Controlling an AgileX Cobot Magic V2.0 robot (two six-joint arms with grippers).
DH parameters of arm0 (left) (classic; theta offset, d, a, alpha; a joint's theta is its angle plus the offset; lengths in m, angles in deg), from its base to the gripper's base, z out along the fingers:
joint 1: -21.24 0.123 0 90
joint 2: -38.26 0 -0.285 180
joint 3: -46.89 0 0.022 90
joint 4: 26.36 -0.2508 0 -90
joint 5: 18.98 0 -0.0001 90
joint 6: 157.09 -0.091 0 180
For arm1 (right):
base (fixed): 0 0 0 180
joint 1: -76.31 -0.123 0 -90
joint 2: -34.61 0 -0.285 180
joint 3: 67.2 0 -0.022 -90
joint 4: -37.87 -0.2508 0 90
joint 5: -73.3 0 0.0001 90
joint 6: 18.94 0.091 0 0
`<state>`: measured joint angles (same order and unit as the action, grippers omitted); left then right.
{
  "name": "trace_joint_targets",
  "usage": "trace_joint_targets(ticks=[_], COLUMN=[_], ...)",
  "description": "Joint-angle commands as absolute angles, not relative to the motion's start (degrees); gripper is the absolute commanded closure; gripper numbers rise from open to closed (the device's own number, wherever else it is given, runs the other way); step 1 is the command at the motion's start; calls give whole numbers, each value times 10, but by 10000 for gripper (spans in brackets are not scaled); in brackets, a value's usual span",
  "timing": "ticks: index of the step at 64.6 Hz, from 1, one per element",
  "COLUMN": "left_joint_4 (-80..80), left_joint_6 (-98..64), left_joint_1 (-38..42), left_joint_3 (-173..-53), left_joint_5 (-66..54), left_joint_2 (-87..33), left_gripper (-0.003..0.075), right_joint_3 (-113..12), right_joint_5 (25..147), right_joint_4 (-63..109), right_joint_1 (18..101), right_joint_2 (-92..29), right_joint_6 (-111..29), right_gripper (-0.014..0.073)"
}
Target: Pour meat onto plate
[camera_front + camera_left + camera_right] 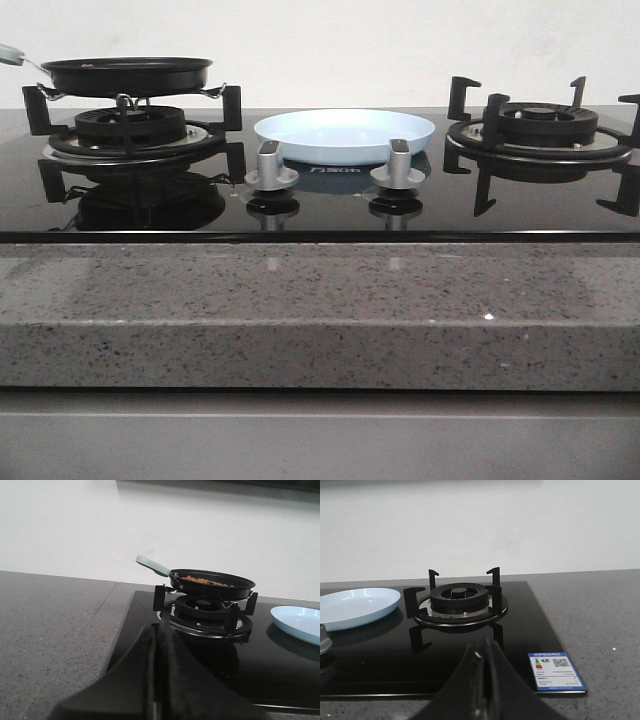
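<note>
The speckled grey tabletop fills the near part of the front view, and behind it the black glass hob is seen. Two silver knobs stand at the hob's middle, and just behind them the plate is set, pale blue, shallow and bare. On the left burner a black frying pan is carried, its pale green handle pointing off to the left. The right burner carries nothing. No arm is seen in this view.

In the left wrist view the left gripper is seen pressed together with nothing held, well short of the pan. The meat is seen as a low heap of small orange-brown pieces inside the pan, only just showing above the rim. The handle is raised and slanted away from the pan.

In the right wrist view the right gripper is likewise closed on nothing, near the front edge of the hob, beside a blue label.

No grasp is yet made. The handle looks narrow and smooth, so the pan may twist in a loose grip. The plate is shallow, so pieces may be scattered onto the glass if the pan is tipped fast or off-centre.
</note>
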<state>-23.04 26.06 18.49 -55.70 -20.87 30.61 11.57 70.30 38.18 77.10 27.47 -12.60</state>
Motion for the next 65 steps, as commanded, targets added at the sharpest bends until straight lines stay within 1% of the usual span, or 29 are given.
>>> trace_joint_targets(ticks=[1, 19, 28, 35, 42, 51, 65], left_joint_4=[-226, -226, -226, -222, -204, -204, -204], left_joint_6=[262, 262, 262, 262, 262, 262, 262], left_joint_1=[184, 184, 184, 184, 184, 184, 184], left_joint_3=[-554, -554, -554, -580, -636, -730, -868], left_joint_5=[-252, -252, -283, -277, -233, -148, -20], left_joint_2=[316, 316, 316, 316, 314, 288, 181], left_gripper=[741, 741, 741, 741, 741, 741, 741], right_joint_3=[112, 112, 112, 101, 58, -31, -173], right_joint_5=[653, 652, 653, 667, 733, 831, 941], right_joint_4=[390, 390, 390, 390, 390, 390, 390], right_joint_1=[775, 775, 775, 775, 775, 775, 775], right_joint_2=[284, 284, 284, 284, 284, 273, 184], right_joint_6=[-129, -129, -129, -129, -129, -129, -145], right_gripper=[662, 662, 662, 662, 662, 662, 662])
